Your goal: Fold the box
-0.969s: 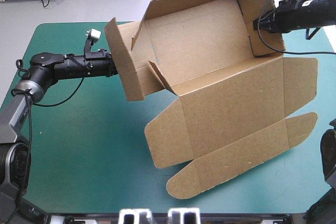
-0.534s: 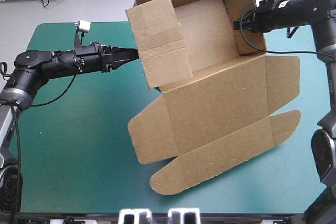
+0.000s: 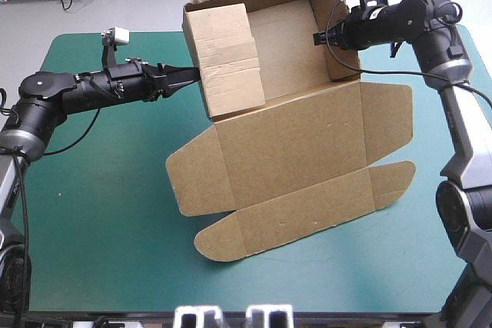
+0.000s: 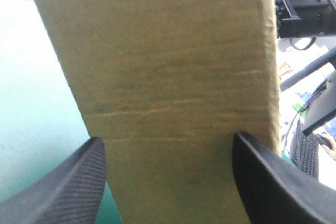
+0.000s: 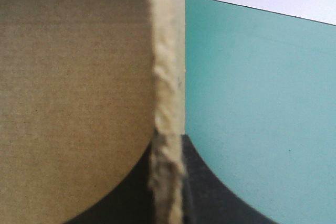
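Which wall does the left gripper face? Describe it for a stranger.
On the teal-green table sits the brown box, tray half toward the far edge. The wall is the tray's end panel ahead of the left gripper. Unlike the flat lid flaps nearer, it stands upright.

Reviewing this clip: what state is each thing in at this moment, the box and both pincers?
Box: partly folded, tray walls raised, lid and its flaps lying flat, open.
Left pincer: open, fingers apart at the outside of the tray's left wall.
Right pincer: shut on the box, with the right wall's edge between its fingers.
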